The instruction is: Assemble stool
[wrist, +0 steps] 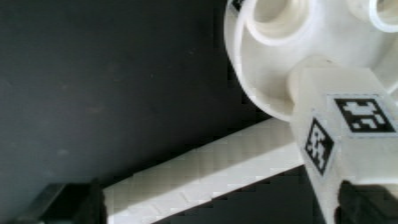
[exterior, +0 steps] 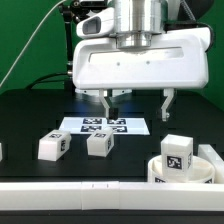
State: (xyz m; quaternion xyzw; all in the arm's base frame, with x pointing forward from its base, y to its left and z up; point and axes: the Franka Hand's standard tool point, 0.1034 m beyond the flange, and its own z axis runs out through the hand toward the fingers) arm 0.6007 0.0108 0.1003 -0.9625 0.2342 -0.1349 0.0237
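Gripper (exterior: 138, 104): hanging near the seat and its mounted leg, fingers spread apart, clasping nothing.
Seat (exterior: 158, 172): resting at the exterior view's lower right, mounted leg (exterior: 177, 151) standing in it.
Loose legs (exterior: 53, 146): lying beside the marker board.
Handling: probably feeling light, stiff, slick; pinching flat opposite faces.

Single arm, in view from the wrist (exterior: 133, 20) down. The wrist stands slightly tilted, a metal cylinder. Below it the pincer (exterior: 138, 112) points down at a slight tilt, its broad white housing (exterior: 140, 62) tilted with it. Two light grey fingers (exterior: 110, 102) hang parallel, spread wide, one toward the exterior view's left and one toward its right. The gap between them is empty: nothing gripped, tips in the air and touching nothing. In the wrist view one dark fingertip (wrist: 68, 203) shows at a corner, blurred; the opposite one shows plainly at the other bottom corner.
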